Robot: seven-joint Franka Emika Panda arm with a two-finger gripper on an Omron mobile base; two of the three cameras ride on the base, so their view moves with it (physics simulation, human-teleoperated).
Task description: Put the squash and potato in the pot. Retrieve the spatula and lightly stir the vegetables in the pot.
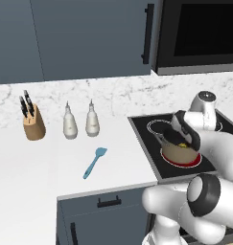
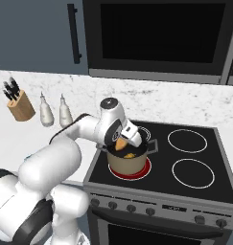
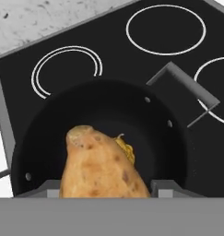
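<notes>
Gripper (image 2: 122, 142) poised over pot (image 2: 129, 165) on front-left burner of stove (image 2: 194, 189), jaws clamped on potato (image 3: 102, 169), held above opening for drop. Squash (image 3: 126, 150) already inside pot. Spatula (image 1: 94, 162) lies on counter (image 1: 41, 162) near front edge, awaiting stir step.

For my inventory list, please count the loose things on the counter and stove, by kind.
Vegetables: 2, potato, squash
Pot: 1
Spatula: 1
Bottles: 2
Knife block: 1
Total: 7
</notes>
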